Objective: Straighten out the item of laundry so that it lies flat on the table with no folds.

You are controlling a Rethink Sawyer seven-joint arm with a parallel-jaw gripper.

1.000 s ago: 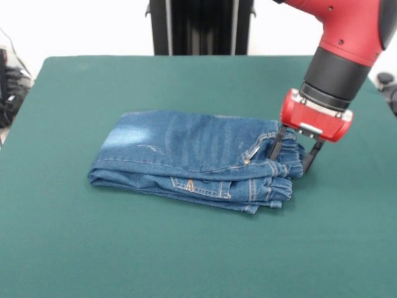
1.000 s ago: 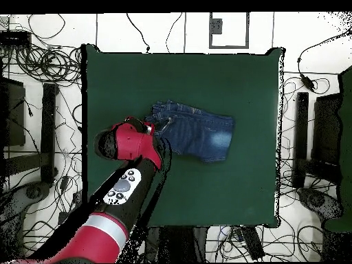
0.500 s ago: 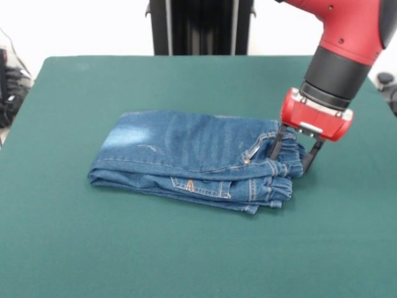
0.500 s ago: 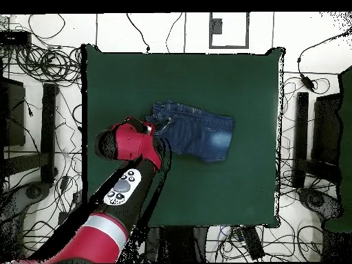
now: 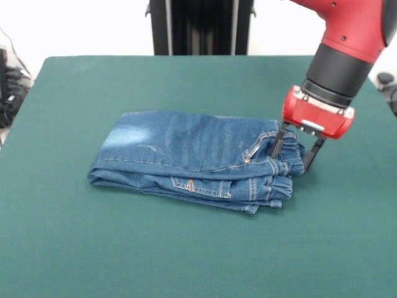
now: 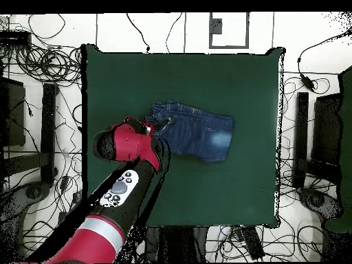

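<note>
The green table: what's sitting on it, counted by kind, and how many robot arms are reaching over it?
Pairs of blue jeans, folded on the green table: 1
Red and black robot arms, gripper straddling the jeans' waistband end: 1
Total: 2

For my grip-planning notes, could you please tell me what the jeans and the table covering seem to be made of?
The jeans look like blue denim: a woven look, faded whitish patch, orange-tan stitching, gathered waistband. The table seems covered in dark green felt-like cloth: matte, no glare, though felt is only a guess.
</note>
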